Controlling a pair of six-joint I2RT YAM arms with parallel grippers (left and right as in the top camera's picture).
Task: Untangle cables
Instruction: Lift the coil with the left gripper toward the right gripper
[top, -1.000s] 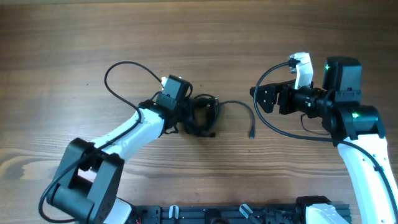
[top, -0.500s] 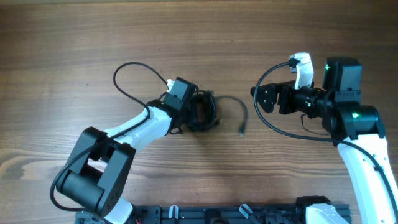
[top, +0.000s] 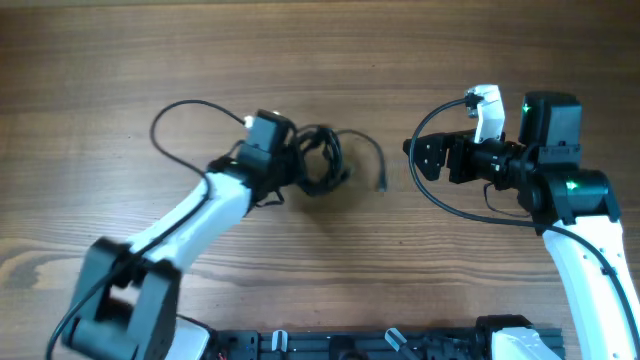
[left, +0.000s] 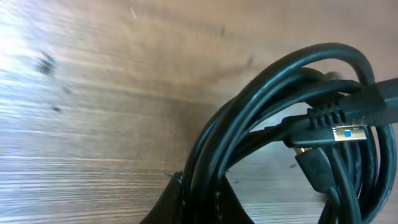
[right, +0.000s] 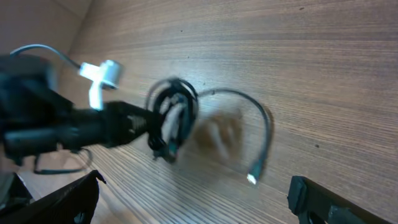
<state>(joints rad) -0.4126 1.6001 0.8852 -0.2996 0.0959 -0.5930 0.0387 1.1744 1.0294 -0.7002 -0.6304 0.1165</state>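
A bundle of thin black cables (top: 320, 160), wound into a loose ring, sits near the middle of the brown wood-grain table (top: 320, 60), slightly left of centre in the overhead view. The left gripper (top: 297, 168) reaches it from the left on a white-and-black arm, and its jaws are clamped together on the ring's left edge. From the left wrist camera the strands of the cables (left: 280, 124) curve up and over as a tight arch, and they run down between two dark fingers (left: 199, 208) at the bottom of the frame. A black USB plug (left: 348, 130) with a metal shell and a blue insert lies across the strands on the right side of that arch, pointing right.

One strand leaves the ring at its upper right, arcs rightward and ends in a small connector (top: 382, 186) lying apart from the bundle, between the two grippers. A soft shadow lies on the wood just below the ring – whether the bundle touches the table cannot be told.

The right gripper (top: 418, 160) hangs well to the right of the connector, its fingers spread wide apart with nothing between them. Its own camera looks across the wood at the cables (right: 174, 118), blurred, with the pale connector tip (right: 252, 179) nearer the lens – the right gripper (right: 194, 183) shows only as two dark fingers at the bottom corners
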